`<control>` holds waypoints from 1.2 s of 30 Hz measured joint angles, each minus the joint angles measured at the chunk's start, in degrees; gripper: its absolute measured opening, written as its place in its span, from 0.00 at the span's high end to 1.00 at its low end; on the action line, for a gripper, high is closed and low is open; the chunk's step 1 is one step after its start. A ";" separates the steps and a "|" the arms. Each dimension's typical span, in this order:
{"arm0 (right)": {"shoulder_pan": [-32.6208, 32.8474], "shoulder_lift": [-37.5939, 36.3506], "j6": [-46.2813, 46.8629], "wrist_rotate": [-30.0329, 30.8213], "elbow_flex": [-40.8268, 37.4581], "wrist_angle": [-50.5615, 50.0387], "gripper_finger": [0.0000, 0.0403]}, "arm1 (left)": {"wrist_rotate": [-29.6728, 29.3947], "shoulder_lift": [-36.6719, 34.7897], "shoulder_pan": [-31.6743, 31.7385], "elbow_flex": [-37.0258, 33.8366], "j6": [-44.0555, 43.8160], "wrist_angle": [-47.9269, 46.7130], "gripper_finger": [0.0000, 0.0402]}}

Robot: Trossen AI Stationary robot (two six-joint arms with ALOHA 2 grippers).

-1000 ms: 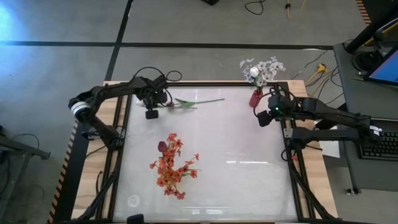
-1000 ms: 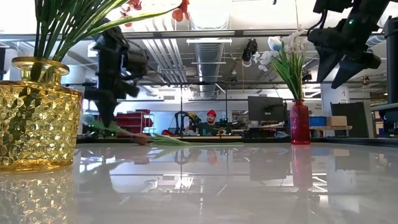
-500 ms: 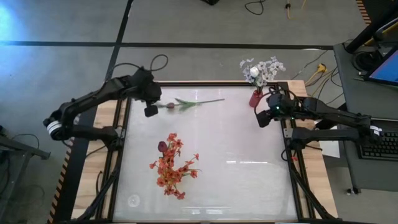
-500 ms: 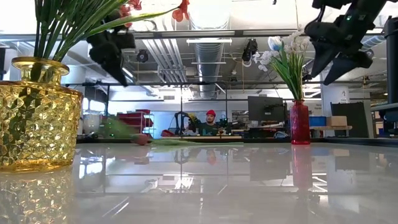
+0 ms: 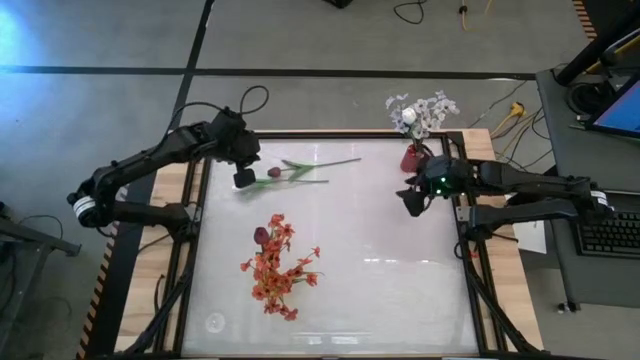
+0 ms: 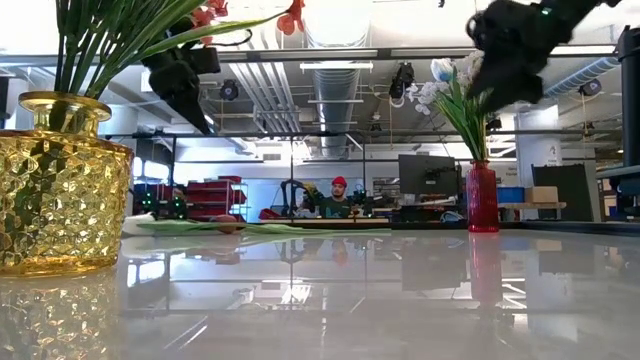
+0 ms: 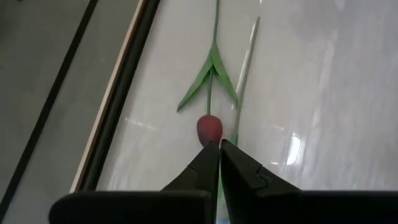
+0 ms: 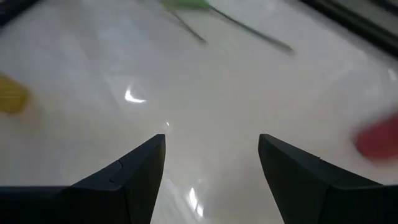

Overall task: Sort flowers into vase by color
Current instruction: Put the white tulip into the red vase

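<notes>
- The yellow glass vase is cut off at the low view's edge, its red-orange flowers spread above the table's middle
- A maroon tulip lies flat near the far edge
- Left gripper, fingers clenched on nothing, hangs just beside its bud
- Right gripper, fingers released, hovers near the red vase of white flowers at the far right corner

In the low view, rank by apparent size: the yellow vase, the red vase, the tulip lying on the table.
1. yellow vase, largest, though nearest the camera.
2. red vase.
3. tulip, a thin strip seen edge-on; its stem spans wider than the red vase, so that ranking is unsure.
</notes>
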 joint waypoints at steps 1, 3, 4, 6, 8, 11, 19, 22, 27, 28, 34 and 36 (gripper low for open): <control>0.73 0.93 -1.41 -0.24 0.00 2.38 0.38 | -0.01 0.15 -0.01 0.00 -0.26 0.71 1.00; 1.93 3.26 -4.72 -1.62 0.00 6.93 0.38 | -0.01 0.07 -0.01 0.00 -0.97 2.78 1.00; 2.40 4.70 -6.56 -2.19 0.01 9.13 0.38 | -0.02 -0.19 -0.01 0.00 -1.48 4.30 1.00; 2.97 7.90 -9.74 -3.10 0.60 12.31 0.38 | -0.07 -0.95 -0.01 0.17 -2.01 6.93 1.00; 3.00 11.42 -12.41 -3.11 1.95 13.85 0.38 | -0.23 -1.52 -0.01 1.43 -2.43 7.80 1.00; 3.00 16.77 -16.87 -3.02 4.18 15.90 0.38 | -0.25 -1.73 0.01 4.24 -3.37 7.90 1.00; 2.96 32.16 -31.94 -2.99 13.98 24.63 0.38 | -0.24 -1.73 0.01 10.80 -4.75 8.19 1.00; 2.96 37.83 -36.27 -2.99 18.80 27.87 0.38 | -0.23 -1.73 0.01 12.46 -6.34 8.57 1.00; 2.27 47.00 -42.58 -3.08 26.58 29.31 0.38 | -0.20 -1.73 0.01 14.47 -10.11 8.72 1.00; 1.94 48.76 -43.32 -3.13 27.68 30.19 0.38 | -0.20 -1.73 0.01 14.79 -10.89 8.74 1.00; -1.31 57.37 -43.88 -10.11 30.61 37.84 0.38 | -0.18 -1.78 0.01 15.57 -13.92 8.74 1.00; -2.13 59.90 -42.90 -10.27 31.42 40.31 0.38 | -0.16 -1.88 0.01 15.61 -14.52 8.72 1.00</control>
